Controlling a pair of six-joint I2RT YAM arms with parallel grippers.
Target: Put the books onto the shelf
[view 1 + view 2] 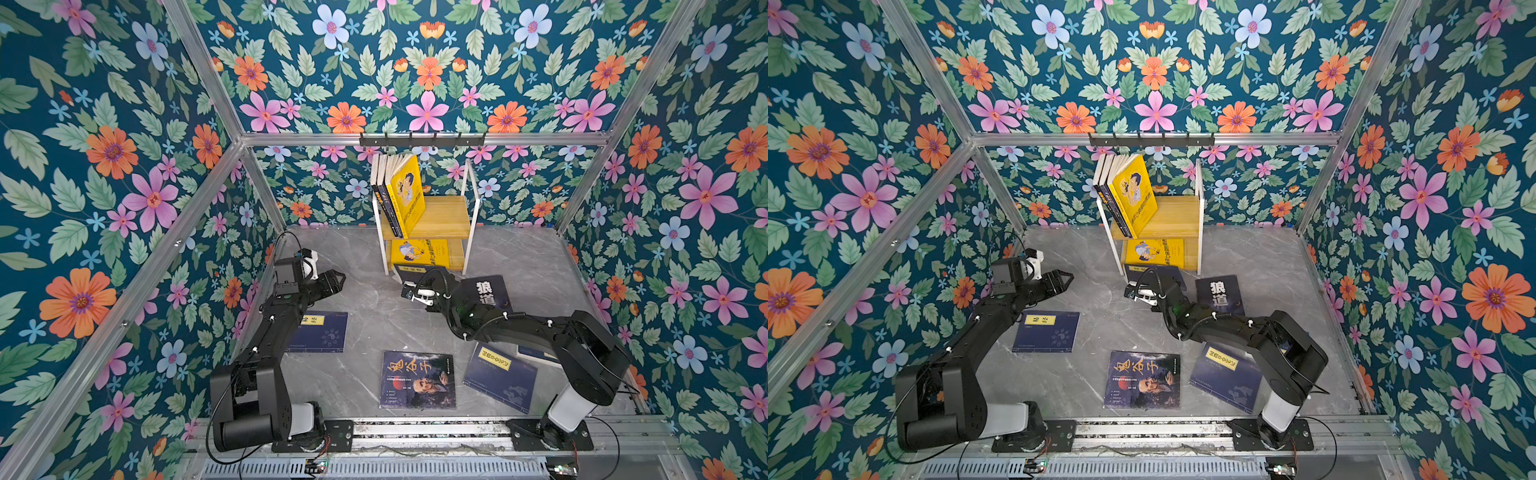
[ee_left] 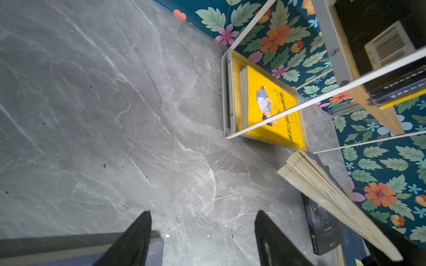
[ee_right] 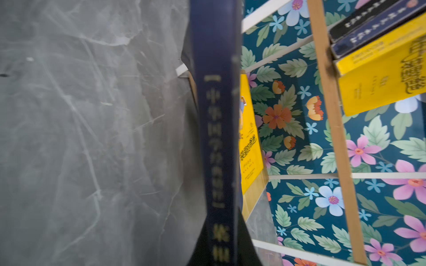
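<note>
My right gripper (image 3: 221, 221) is shut on the spine of a navy book (image 3: 216, 138) and holds it on edge just in front of the shelf's (image 1: 440, 216) lower tier. In a top view this navy book (image 1: 415, 272) sits by the right gripper (image 1: 411, 283). My left gripper (image 2: 202, 214) hangs open and empty above the grey floor, left of the shelf (image 1: 338, 280). Several books lean upright on the upper tier, a yellow one (image 1: 409, 193) in front. Another yellow book (image 1: 419, 251) lies flat on the lower tier.
On the floor lie a navy book with a yellow label (image 1: 322, 332) under the left arm, an old man's face book (image 1: 417, 380), a navy book (image 1: 500, 376) at the right and a black book (image 1: 486, 291) by the right wrist. A black hook rail (image 1: 422, 139) hangs above the shelf.
</note>
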